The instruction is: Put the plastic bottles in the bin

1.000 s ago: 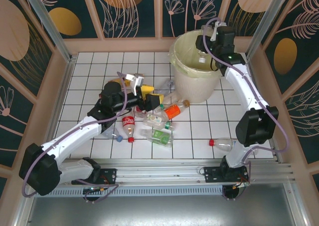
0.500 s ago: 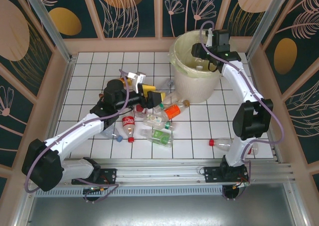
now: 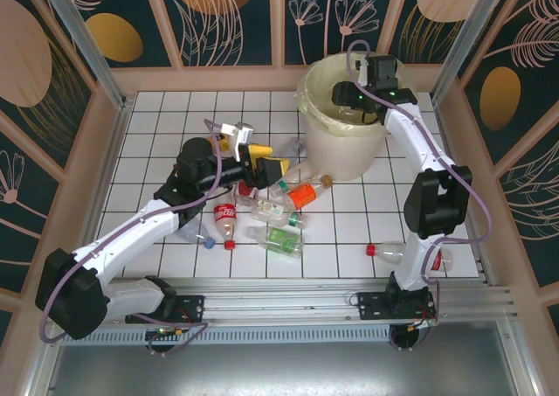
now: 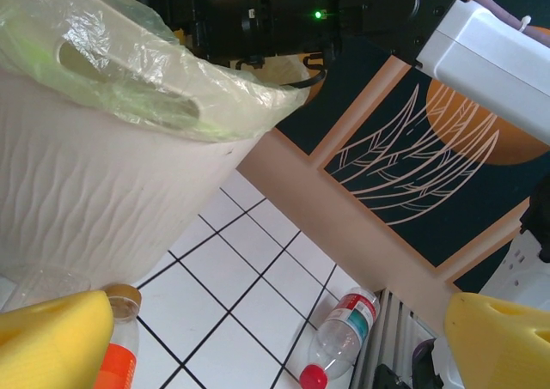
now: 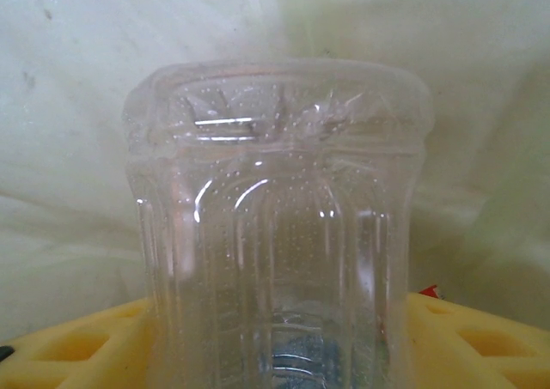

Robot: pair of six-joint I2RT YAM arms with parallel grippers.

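The left arm [image 3: 131, 234] reaches out over the white tiled tabletop [image 3: 157, 125]. The left jaws are wide apart and hold nothing. In the left wrist view, one yellow pad [image 4: 51, 342] sits at the bottom left. The other pad [image 4: 498, 337] is far away at the bottom right. The left jaws hang high over the far side of a pile of plastic bottles [image 3: 275, 208] in the middle of the tabletop.

The Coca-Cola bottle [image 3: 225, 217] lies at the left side of the pile, with its red label up. A green label bottle [image 3: 281, 239] lies on its side at the near edge. An orange bottle [image 3: 306, 193] lies at the right side of the pile. Its tan cap points toward the bin [image 3: 336, 151] and is near the foot of it.

The bin is big, round and pale, with a yellowish bag [image 4: 129, 71] folded over its rim. It stands at the far right of the tabletop.

The right arm [image 3: 419, 147] bends over the rim, and the right jaws are above the inside of the bin. In the right wrist view, a clear bottle [image 5: 279, 217] stands between two yellow pads [image 5: 69, 346], with the bag behind it. The pads are right up against its sides. I cannot tell if they squeeze it.

A red cap bottle [image 3: 391, 253] lies alone at the near right, well apart from the pile.
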